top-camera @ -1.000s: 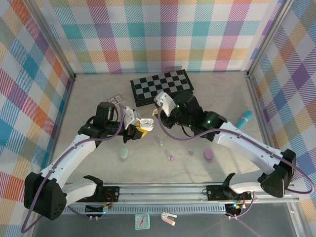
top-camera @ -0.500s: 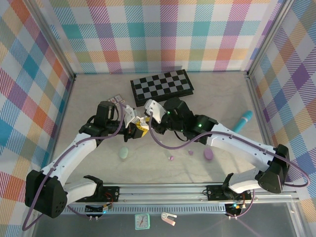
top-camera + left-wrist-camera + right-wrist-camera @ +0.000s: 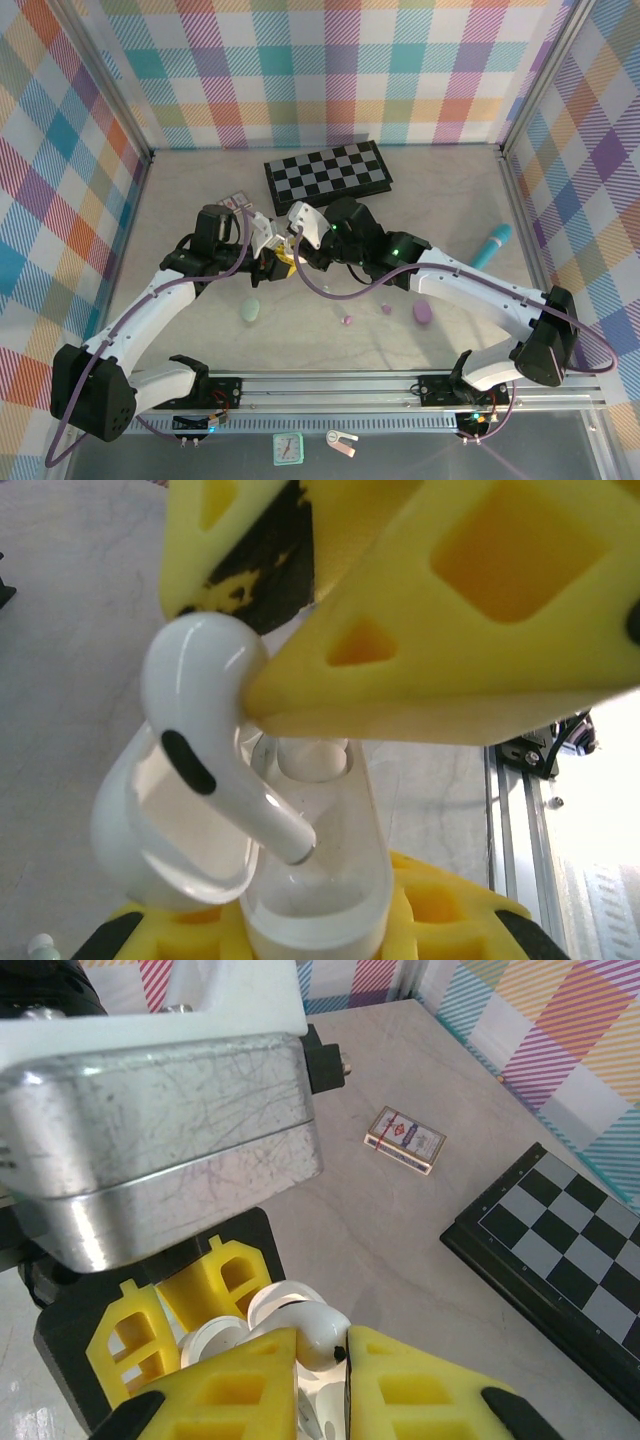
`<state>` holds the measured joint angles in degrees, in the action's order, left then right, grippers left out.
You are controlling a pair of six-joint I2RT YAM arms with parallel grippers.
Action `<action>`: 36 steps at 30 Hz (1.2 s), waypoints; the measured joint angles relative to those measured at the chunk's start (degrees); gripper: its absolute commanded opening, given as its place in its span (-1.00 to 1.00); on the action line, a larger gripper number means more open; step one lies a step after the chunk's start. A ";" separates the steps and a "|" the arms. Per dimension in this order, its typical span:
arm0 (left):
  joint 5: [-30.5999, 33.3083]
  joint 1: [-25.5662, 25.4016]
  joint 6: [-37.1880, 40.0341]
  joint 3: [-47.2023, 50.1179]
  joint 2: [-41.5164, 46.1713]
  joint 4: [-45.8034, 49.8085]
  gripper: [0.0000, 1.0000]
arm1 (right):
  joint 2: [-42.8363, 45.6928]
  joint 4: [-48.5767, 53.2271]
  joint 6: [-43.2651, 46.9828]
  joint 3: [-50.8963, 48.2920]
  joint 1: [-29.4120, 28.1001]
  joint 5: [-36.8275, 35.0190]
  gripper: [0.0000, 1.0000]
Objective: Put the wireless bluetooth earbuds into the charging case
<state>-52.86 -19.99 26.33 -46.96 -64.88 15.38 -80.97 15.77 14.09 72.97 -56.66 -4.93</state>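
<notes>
The right gripper is closed on a white earbud, its yellow fingertips pinching the rounded head while the stem hangs free below. Directly under it, the left gripper is clamped on the open white charging case, holding it off the table with the lid swung back to one side. In the left wrist view the earbud is tilted, its stem slanting down so the tip lies at the mouth of the case's clear inner well. Whether the tip touches the well cannot be told, and the head stands clear above the rim. From above, the two grippers meet nose to nose near the middle of the table, just in front of a chessboard. A small card deck lies flat beside the left arm's wrist. Nearer the arm bases, well apart from the grippers, a mint case and a lilac case rest on the table, with a lilac earbud and a second lilac earbud lying loose between them.
</notes>
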 measured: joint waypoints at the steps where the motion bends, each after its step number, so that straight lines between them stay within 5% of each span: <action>1: 0.00 0.04 -0.09 0.00 0.00 -0.33 -0.88 | 0.00 0.00 0.04 0.02 0.00 0.00 -0.65; 32: 0.94 1.44 -4.72 0.33 0.33 -5.11 -0.88 | -0.11 -0.04 0.31 0.00 -0.04 3.80 -0.61; 36: 1.09 1.46 -4.70 0.35 0.57 -5.25 -0.88 | -0.11 0.44 0.35 0.00 -0.33 5.03 -0.45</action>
<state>-51.77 -18.52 21.63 -46.61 -64.31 10.13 -81.08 16.21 14.44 72.97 -56.99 0.10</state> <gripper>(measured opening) 0.189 0.229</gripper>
